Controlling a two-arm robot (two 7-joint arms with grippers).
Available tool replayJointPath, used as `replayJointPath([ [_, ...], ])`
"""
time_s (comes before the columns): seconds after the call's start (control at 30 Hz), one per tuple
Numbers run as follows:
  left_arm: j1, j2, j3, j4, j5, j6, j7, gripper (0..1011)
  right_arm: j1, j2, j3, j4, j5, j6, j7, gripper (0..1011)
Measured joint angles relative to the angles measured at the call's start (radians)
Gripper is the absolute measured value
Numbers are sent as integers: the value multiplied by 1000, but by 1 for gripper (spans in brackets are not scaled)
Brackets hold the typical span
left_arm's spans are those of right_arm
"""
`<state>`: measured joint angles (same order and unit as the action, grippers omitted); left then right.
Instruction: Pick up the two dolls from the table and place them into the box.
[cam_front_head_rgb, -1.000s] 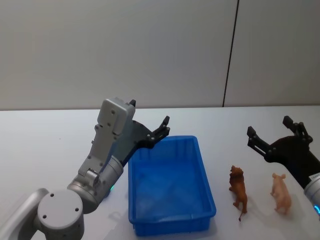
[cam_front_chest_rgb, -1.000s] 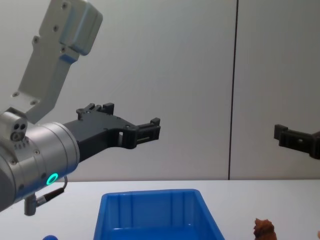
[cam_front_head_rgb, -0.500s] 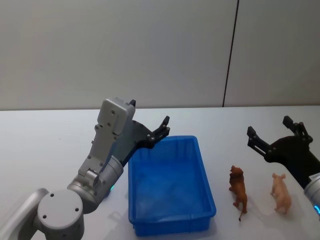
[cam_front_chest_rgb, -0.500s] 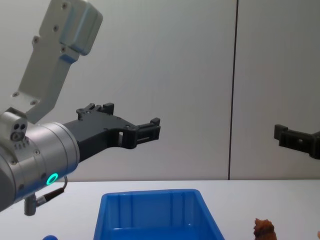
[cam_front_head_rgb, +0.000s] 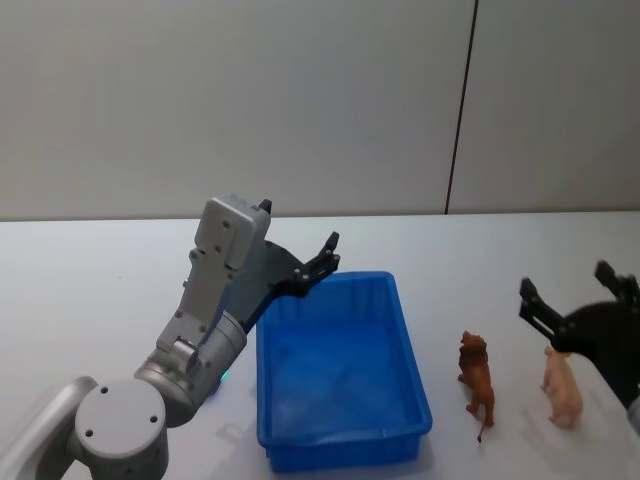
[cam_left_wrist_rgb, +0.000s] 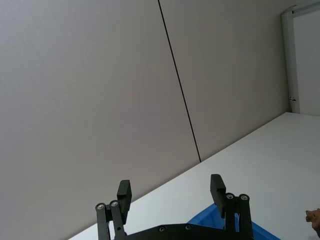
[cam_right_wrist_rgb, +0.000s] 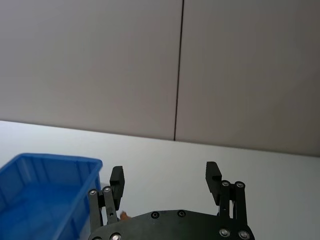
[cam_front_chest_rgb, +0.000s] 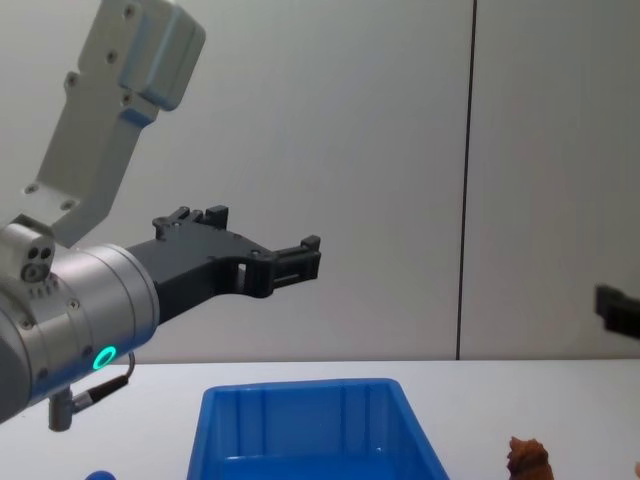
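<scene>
Two dolls upright on the desk, right of the box, right arm closest

The brown doll (cam_front_head_rgb: 477, 385) and the pink doll (cam_front_head_rgb: 562, 390) stand side by side toward the right end of the desk (cam_front_head_rgb: 100, 300). Both are clear of the box (cam_front_head_rgb: 340, 443), and each has its long axis running from the near edge to the far edge. The right gripper (cam_front_head_rgb: 564, 283) hangs over the pink doll's far end with its jaws spread, so it is plainly the nearer arm and it must tilt down and line up before it can straddle the doll. The left gripper (cam_front_head_rgb: 325, 255) is raised over the box's far-left corner, also with its jaws spread.
</scene>
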<state>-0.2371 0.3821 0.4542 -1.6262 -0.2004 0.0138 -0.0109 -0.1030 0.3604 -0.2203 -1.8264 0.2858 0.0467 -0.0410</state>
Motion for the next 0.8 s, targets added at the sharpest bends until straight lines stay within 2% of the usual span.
replayJointPath([
  [0.23, 0, 0, 0, 0, 0, 0, 0, 1001, -84, 19, 3, -54, -2, 39, -98, 1001],
  [0.43, 0, 0, 0, 0, 0, 0, 0, 1001, -148, 32, 10, -88, 2, 98, -179, 1001],
  [0.63, 0, 0, 0, 0, 0, 0, 0, 1001, -169, 31, 16, -92, 6, 163, -227, 1001],
  [0.8, 0, 0, 0, 0, 0, 0, 0, 1001, -147, 12, 18, -57, 2, 228, -241, 1001],
])
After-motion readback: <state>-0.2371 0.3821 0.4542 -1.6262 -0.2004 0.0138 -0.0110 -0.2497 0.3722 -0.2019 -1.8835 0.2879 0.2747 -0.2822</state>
